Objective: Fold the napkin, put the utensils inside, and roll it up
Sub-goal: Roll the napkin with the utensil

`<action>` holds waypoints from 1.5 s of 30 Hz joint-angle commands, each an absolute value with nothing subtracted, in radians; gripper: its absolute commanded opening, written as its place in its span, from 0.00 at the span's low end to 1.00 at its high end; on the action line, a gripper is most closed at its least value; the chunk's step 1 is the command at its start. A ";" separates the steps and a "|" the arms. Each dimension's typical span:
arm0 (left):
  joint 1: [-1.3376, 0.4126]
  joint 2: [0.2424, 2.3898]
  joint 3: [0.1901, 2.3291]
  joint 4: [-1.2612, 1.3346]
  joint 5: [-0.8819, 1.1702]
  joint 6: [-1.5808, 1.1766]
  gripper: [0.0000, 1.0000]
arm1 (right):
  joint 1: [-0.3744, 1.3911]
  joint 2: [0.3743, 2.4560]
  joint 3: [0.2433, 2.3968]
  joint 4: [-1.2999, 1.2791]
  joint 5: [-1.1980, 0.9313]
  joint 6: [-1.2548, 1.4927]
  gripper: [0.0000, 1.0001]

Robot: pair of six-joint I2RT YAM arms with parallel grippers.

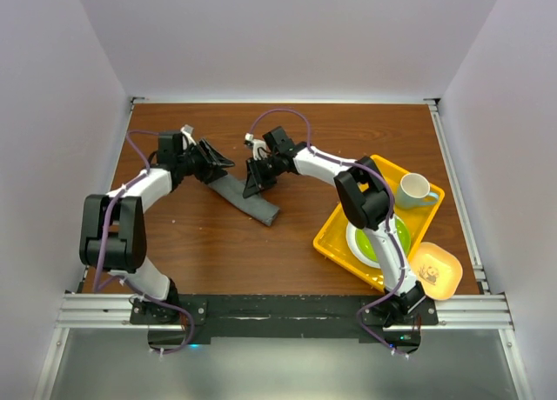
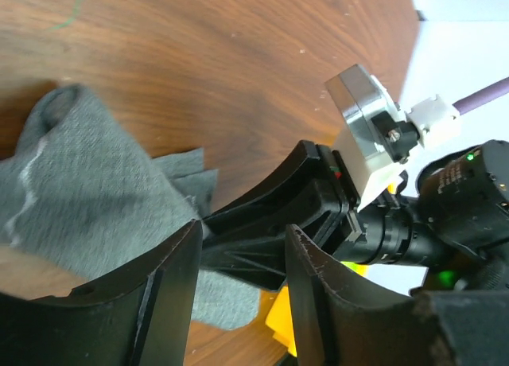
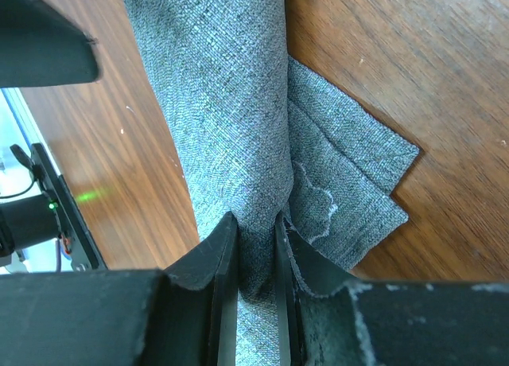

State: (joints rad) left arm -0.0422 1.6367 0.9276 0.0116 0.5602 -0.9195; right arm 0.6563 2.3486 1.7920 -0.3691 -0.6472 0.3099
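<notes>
I've got the napkin [image 1: 246, 200] rolled on the tabletop [image 1: 218, 252] left of the yellow tray [image 1: 335, 226], soft and light, so right gripper [image 3: 253, 223] pinches across it while left gripper [image 2: 242, 231] hangs half-open, empty, at its tray-far end.

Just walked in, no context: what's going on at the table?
Both arms are working on the napkin, already rolled into a long grey tube lying diagonally on the table. The right pincer is clamped on the roll. The left pincer sits at its far end, jaws apart; no firm grip shows. No cutlery is visible. The yellow tray with mug and green plate stands at right.
</notes>
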 commanded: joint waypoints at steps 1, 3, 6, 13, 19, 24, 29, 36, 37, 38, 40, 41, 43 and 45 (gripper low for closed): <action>-0.051 1.528 1.008 -0.228 0.431 -0.827 0.52 | 0.670 2.382 1.812 -0.425 -0.626 0.322 0.11; -0.052 1.523 0.994 -0.259 0.428 -0.847 0.54 | 0.669 2.382 1.816 -0.420 -0.629 0.328 0.10; -0.052 1.508 0.890 -0.190 0.463 -0.905 0.53 | 0.669 2.390 1.827 -0.416 -0.637 0.336 0.11; -0.054 1.600 0.864 -0.035 0.548 -0.907 0.48 | 0.669 2.414 1.830 -0.423 -0.661 0.331 0.18; -0.058 1.627 0.867 0.083 0.568 -0.942 0.46 | 0.670 2.416 1.851 -0.489 -0.612 0.276 0.35; -0.058 1.693 0.876 0.081 0.558 -0.948 0.45 | 0.669 2.375 1.893 -0.563 -0.539 0.224 0.50; -0.058 1.738 0.897 0.037 0.549 -0.914 0.44 | 0.683 2.303 1.937 -0.646 -0.411 0.152 0.67; -0.057 1.747 0.913 0.014 0.551 -0.917 0.44 | 0.774 2.189 1.910 -0.680 -0.147 0.014 0.77; -0.057 1.747 0.920 0.008 0.554 -0.917 0.44 | 0.808 2.166 1.879 -0.666 -0.103 0.006 0.79; -0.055 1.750 0.922 0.005 0.560 -0.922 0.44 | 0.824 2.157 1.865 -0.638 -0.072 -0.036 0.80; -0.055 1.750 0.925 0.006 0.568 -0.936 0.44 | 0.859 2.146 1.844 -0.623 -0.015 -0.052 0.81; -0.055 1.750 0.927 0.005 0.574 -0.939 0.44 | 0.868 2.145 1.839 -0.609 -0.005 -0.063 0.81; -0.054 1.752 0.933 0.002 0.578 -0.943 0.44 | 0.894 2.144 1.829 -0.594 0.032 -0.069 0.87; -0.054 1.753 0.937 0.002 0.581 -0.945 0.44 | 0.913 2.154 1.829 -0.581 0.064 -0.089 0.89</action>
State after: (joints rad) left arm -0.0547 1.7432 0.8963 0.0021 0.5575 -0.9329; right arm 0.8787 2.1830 1.8446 -0.6197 -0.0666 -0.0154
